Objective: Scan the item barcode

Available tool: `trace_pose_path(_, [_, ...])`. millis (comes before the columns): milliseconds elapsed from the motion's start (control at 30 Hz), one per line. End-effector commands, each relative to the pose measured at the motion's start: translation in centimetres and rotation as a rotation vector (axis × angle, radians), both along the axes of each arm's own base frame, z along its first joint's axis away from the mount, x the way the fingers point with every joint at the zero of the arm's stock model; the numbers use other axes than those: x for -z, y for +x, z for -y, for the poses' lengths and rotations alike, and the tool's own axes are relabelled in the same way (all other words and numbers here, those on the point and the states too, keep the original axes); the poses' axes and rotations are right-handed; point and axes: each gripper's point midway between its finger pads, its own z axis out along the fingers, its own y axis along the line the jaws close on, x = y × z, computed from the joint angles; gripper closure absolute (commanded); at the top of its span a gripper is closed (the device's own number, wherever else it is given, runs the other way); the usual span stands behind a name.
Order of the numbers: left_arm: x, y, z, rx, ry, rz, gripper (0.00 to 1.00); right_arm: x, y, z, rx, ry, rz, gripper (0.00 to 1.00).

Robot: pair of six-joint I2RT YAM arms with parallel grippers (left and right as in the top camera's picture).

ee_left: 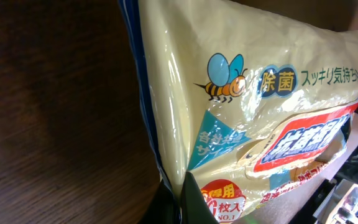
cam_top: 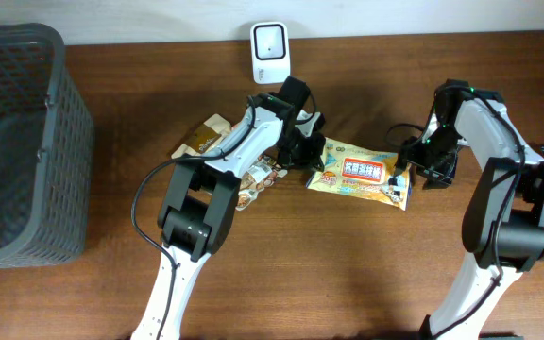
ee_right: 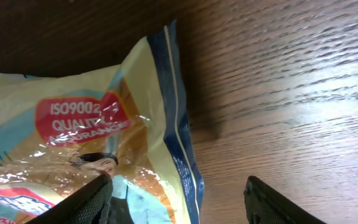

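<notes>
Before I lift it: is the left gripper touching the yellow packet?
Touching. The left wrist view shows the yellow packet with its edge seam running straight into the shut left gripper, no gap visible.

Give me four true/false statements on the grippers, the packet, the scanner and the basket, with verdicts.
1. The left gripper is shut on one end of the yellow packet. True.
2. The right gripper is clamped on the packet. False: it is open, with the packet's blue-edged end between its jaws.
3. The white scanner stands at the far edge of the table, apart from the packet. True.
4. The packet lies in the grey basket. False: it is out on the table between the two arms, and the basket stands off to the side.
</notes>
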Motion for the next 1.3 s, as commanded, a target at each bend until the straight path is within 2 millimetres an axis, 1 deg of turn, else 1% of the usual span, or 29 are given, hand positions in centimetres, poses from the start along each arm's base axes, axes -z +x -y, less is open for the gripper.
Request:
trace_pose_path(0, [0.0, 1.3, -2.4, -0.037, 0.058, 0.016, 1.00, 0.2, -0.3, -0.6, 0.001, 0.021, -0.012, 0.17])
trace_pose_path(33, [-1.2, 2.0, -3.2, -0.054, 0.068, 0.043, 1.00, 0.2, -0.3, -0.6, 0.001, 0.021, -0.009, 0.03])
trace_pose_path(67, [-2.3, 2.7, -4.0, -0.071, 0.084, 0.076, 1.00, 0.2, -0.2, -0.5, 0.002, 0.020, -0.006, 0.01])
trace_pose_path(133, [-5.3, 4.0, -5.9, -0.092, 0.131, 0.174, 1.00, 0.2, 0.0, -0.5, 0.002, 0.019, 0.002, 0.02])
trace_pose_path(167, [-6.2, 4.3, -6.5, -0.102, 0.152, 0.201, 1.00, 0.3, 0.1, -0.5, 0.002, 0.018, 0.006, 0.02])
trace_pose_path(233, [-9.4, 5.3, -9.1, -0.153, 0.250, 0.307, 1.00, 0.3, 0.4, -0.4, 0.002, 0.017, 0.016, 0.01])
trace_pose_path(300, [-11.7, 5.7, -11.2, -0.184, 0.332, 0.385, 1.00, 0.3, 0.4, -0.4, 0.002, 0.017, 0.016, 0.02])
trace_pose_path(367, [-14.6, 6.0, -13.5, -0.199, 0.422, 0.482, 1.00, 0.3, 0.4, -0.4, 0.002, 0.017, 0.016, 0.02])
trace_pose_path(500, [-21.5, 5.8, -18.8, -0.229, 0.644, 0.695, 1.00, 0.3, 0.7, -0.5, 0.014, 0.018, 0.028, 0.02])
trace_pose_path(567, [-24.1, 5.2, -21.1, -0.238, 0.743, 0.764, 1.00, 0.4, 1.4, -0.3, 0.013, 0.013, 0.058, 0.02])
trace_pose_path(633, [-25.9, 4.5, -23.1, -0.270, 0.833, 0.795, 1.00, 0.5, 2.3, -0.2, 0.013, 0.007, 0.093, 0.01])
trace_pose_path(733, [-27.2, 3.7, -25.6, -0.298, 0.964, 0.813, 1.00, 0.5, 3.6, 0.0, 0.012, -0.001, 0.148, 0.01])
trace_pose_path(833, [-28.9, 3.2, -29.1, -0.345, 1.182, 0.835, 1.00, 0.5, 4.6, 0.2, 0.012, -0.008, 0.189, 0.02])
trace_pose_path(900, [-30.0, 2.9, -30.9, -0.386, 1.281, 0.846, 1.00, 0.5, 4.9, 0.2, 0.011, -0.009, 0.200, 0.01])
trace_pose_path(967, [-30.1, 2.9, -31.8, -0.407, 1.299, 0.835, 1.00, 0.4, 4.9, 0.2, 0.011, -0.010, 0.203, 0.01])
trace_pose_path(1033, [-28.9, 2.7, -31.6, -0.389, 1.233, 0.789, 1.00, 0.4, 4.9, 0.2, 0.011, -0.010, 0.203, 0.02])
trace_pose_path(1167, [-25.9, 2.3, -28.9, -0.368, 1.022, 0.694, 1.00, 0.4, 4.9, 0.2, 0.011, -0.010, 0.203, 0.01])
trace_pose_path(1267, [-24.1, 1.7, -27.3, -0.381, 0.947, 0.639, 1.00, 0.4, 4.9, 0.2, 0.011, -0.010, 0.204, 0.02])
